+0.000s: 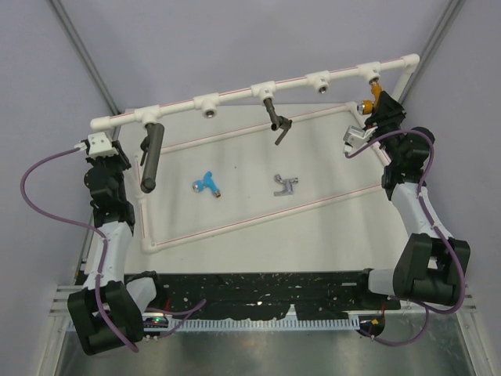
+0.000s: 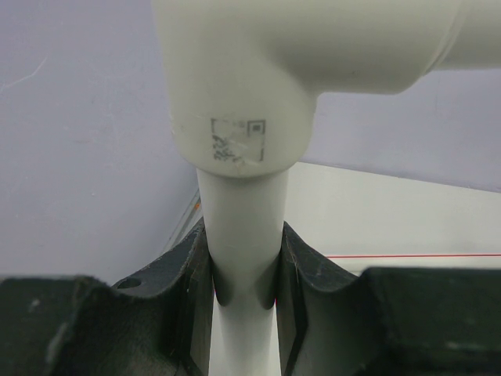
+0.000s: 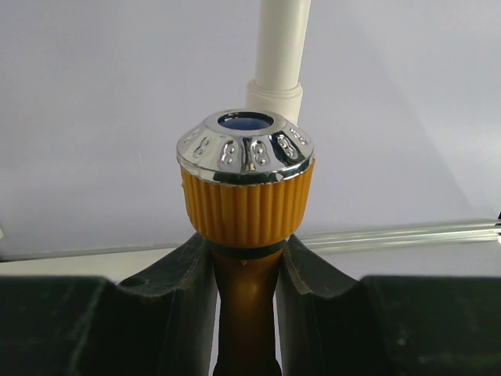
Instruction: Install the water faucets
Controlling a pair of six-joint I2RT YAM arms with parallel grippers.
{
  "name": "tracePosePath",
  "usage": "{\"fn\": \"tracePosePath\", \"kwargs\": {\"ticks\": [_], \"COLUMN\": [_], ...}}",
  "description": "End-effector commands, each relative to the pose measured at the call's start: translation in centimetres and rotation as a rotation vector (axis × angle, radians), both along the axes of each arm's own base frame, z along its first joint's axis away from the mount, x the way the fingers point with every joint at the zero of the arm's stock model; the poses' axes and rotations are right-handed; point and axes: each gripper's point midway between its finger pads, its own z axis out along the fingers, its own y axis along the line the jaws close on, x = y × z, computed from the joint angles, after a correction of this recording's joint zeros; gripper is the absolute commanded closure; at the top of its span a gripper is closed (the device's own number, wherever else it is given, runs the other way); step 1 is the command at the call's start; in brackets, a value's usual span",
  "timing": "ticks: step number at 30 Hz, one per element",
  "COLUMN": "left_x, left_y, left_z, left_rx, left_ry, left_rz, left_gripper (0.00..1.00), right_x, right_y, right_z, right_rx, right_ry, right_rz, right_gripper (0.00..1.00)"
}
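Note:
In the top view the orange-gold water faucet (image 1: 376, 95) hangs just below the rightmost socket (image 1: 369, 74) of the white pipe rail. My right gripper (image 1: 382, 110) is shut on it. The right wrist view shows the fingers (image 3: 192, 274) clamping its orange neck (image 3: 246, 298) under the ribbed knob with a chrome cap. The blue faucet (image 1: 207, 182) and the silver-grey faucet (image 1: 286, 185) lie loose on the table. My left gripper (image 1: 112, 149) is shut on the white pipe (image 2: 243, 227), an upright at the frame's left end just below an elbow fitting (image 2: 243, 78).
A long dark grey cylinder (image 1: 150, 157) hangs from the left socket. A black lever-shaped fitting (image 1: 274, 117) hangs from the middle socket. Two more sockets (image 1: 209, 104) (image 1: 318, 81) on the rail stand open. The lower pipe frame (image 1: 258, 219) rings the work area.

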Motion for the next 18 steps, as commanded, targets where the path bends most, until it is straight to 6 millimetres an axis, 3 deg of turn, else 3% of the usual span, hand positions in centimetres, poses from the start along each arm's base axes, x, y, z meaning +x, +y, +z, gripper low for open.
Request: {"fn": "tracePosePath", "kwargs": {"ticks": [1,9,18], "left_x": [-0.2,-0.3,-0.3], "left_y": [1.0,1.0,0.9], "left_z": [-0.6,-0.5,-0.5], "left_rx": [0.011,0.012,0.012], "left_ry": [0.013,0.01,0.01], "left_rz": [0.037,0.037,0.034], "left_gripper": [1.0,1.0,1.0], "right_x": [-0.9,-2.7,-2.6], "right_y": [0.8,1.7,1.3], "right_z": [4.0,6.4,6.8], "right_rx": [-0.027,-0.043,-0.042], "right_ry": [-0.12,-0.184,-0.188], "right_rz": [0.013,0.025,0.006], "right_gripper": [0.95,0.95,0.95]}}
